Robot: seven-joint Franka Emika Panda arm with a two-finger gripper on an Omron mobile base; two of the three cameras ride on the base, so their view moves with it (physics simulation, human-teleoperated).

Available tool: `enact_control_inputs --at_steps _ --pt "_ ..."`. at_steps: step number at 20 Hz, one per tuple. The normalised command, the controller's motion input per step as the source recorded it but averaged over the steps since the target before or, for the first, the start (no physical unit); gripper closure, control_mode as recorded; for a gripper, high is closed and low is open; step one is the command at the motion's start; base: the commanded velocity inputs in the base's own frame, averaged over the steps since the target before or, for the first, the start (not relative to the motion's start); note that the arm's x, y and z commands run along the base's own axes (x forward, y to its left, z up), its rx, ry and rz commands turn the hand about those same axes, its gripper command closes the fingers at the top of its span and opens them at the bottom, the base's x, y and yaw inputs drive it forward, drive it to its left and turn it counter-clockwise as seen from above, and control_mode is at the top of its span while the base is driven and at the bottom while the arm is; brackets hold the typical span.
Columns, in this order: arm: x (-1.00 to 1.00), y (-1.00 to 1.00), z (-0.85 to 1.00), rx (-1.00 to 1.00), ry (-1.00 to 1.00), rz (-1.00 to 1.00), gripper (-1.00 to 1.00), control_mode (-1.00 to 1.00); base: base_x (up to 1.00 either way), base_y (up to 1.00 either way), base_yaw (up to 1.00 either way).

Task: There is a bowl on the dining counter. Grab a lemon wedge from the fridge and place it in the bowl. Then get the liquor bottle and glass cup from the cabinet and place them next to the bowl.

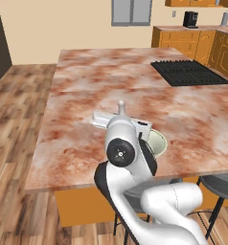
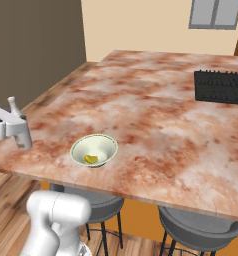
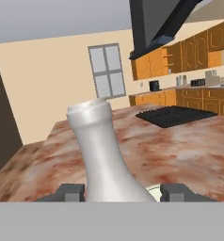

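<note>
We see a kitchen with a large marbled reddish tabletop [image 2: 156, 100]. In the right base view a pale bowl [image 2: 94, 150] sits near the tabletop's front edge at lower left of the frame, with a small yellow lemon wedge [image 2: 91, 159] lying inside it. Left of the bowl, at the left edge of the frame, our gripper [image 2: 16, 131] holds a bottle [image 3: 102, 155], its neck poking up above the hand. In the hand view, the pale bottle rises at centre between the two dark fingertips [image 3: 70, 192], so the jaws are pinching it. A black stovetop [image 1: 188, 72] lies at upper right of the left base view.
</note>
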Motion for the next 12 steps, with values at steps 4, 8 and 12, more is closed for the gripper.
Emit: enact_control_inputs --at_steps 4,8,12 --pt "0.39 0.0 -0.5 0.0 0.0 -0.04 1.0 -1.0 0.0 0.0 0.0" --pt "0.51 0.0 -0.39 0.0 0.0 -0.04 1.0 -1.0 0.0 0.0 0.0" --pt "0.58 0.0 -0.29 0.0 0.0 -0.06 1.0 -1.0 0.0 0.0 0.0"
